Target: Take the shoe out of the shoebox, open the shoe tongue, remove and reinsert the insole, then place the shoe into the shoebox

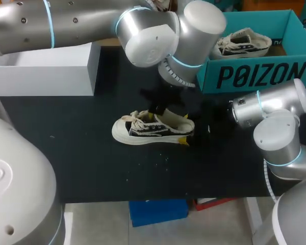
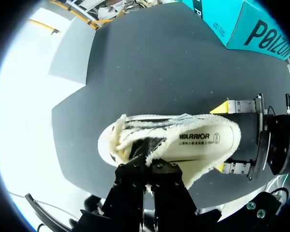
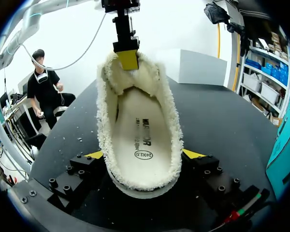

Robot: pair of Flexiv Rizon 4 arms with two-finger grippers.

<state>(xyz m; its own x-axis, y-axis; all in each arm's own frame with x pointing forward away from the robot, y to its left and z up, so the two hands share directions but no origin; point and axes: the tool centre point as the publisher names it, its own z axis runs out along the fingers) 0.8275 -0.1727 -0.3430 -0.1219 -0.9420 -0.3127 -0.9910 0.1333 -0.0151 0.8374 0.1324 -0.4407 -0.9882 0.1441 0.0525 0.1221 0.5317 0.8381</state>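
Observation:
A black-and-white sneaker [image 1: 143, 130] with fleece lining lies on the black table, toe pointing to the left. My left gripper [image 1: 155, 111] comes down from above and is shut on the fleecy tongue [image 3: 121, 79] at the shoe's mouth. My right gripper [image 3: 144, 154] straddles the heel, and both yellow tips [image 3: 94, 154] press the fleece sides. The white printed insole [image 3: 142, 135] lies flat inside the shoe. In the left wrist view the left gripper's dark fingers [image 2: 135, 179] meet over the tongue. The teal shoebox [image 1: 255, 74] stands open at the back right.
A second sneaker [image 1: 243, 43] rests inside the shoebox. A white block [image 1: 46, 69] stands at the back left. The left arm's large elbow [image 1: 158, 30] hangs over the table's back middle. Bare black mat [image 1: 81, 168] lies in front of the shoe.

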